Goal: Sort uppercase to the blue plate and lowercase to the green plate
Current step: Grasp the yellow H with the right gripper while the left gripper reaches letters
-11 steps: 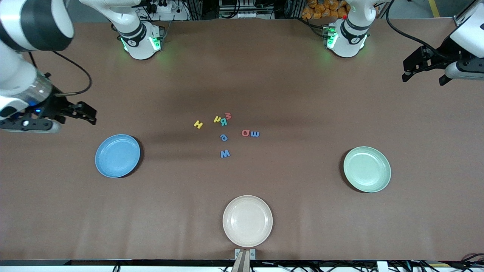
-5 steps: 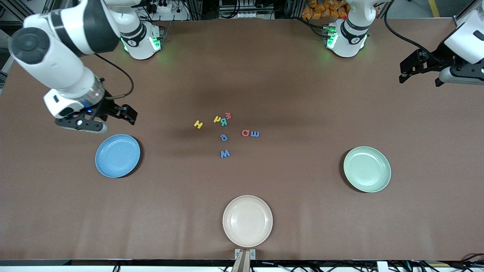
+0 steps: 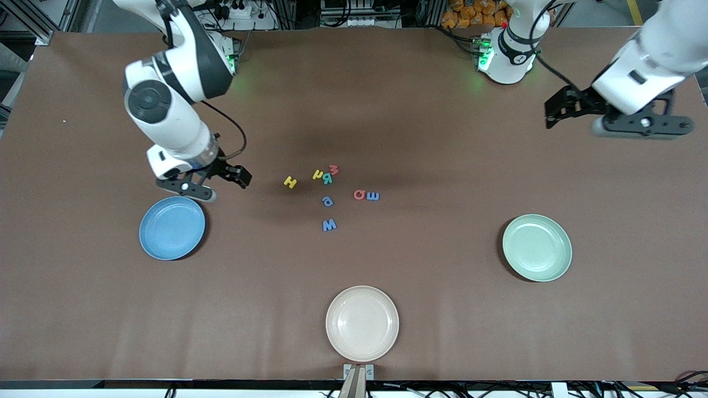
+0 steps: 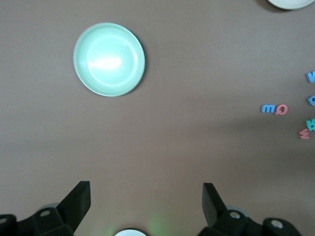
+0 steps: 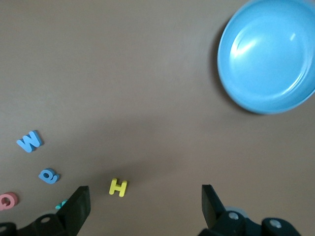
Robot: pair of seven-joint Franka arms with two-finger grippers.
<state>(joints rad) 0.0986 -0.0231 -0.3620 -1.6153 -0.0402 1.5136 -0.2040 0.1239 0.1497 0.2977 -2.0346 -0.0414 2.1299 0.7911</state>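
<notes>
Right gripper: right gripper [image 3: 237,177] hangs with fingers spread and empty, over bare table between the blue plate [image 3: 171,228] and the yellow H [image 3: 290,182].
Left gripper: left gripper [image 3: 555,112] hangs with fingers spread and empty, over bare table toward the left arm's end, well apart from the letters.
Letters: all eight lie loose at mid-table, none on a plate yet. The yellow H sits apart from the rest, closest to the right gripper. The green R [image 3: 327,178], yellow h [image 3: 317,174] and tiny red m [image 3: 333,169] are bunched together, touching or nearly so. The red Q [image 3: 359,194] sits just beside the blue m [image 3: 373,195]. The blue a [image 3: 327,201] and blue W [image 3: 329,224] lie nearer the front camera.
Plates: green plate [image 3: 536,247] lies toward the left arm's end; a cream plate [image 3: 362,323] lies nearest the camera.
Risk, crowding: a pinch into the bunched trio probably drags a neighbour along or knocks it away; the same goes for the Q and m pair.
Risk, mix-up: H and h share a colour, as do W and m, so a case error seems likely.
Risk, wrong plate: the cream plate could draw a drop by mistake.
Risk, grip: the letters look thin and flat, so fingers may slip off.
</notes>
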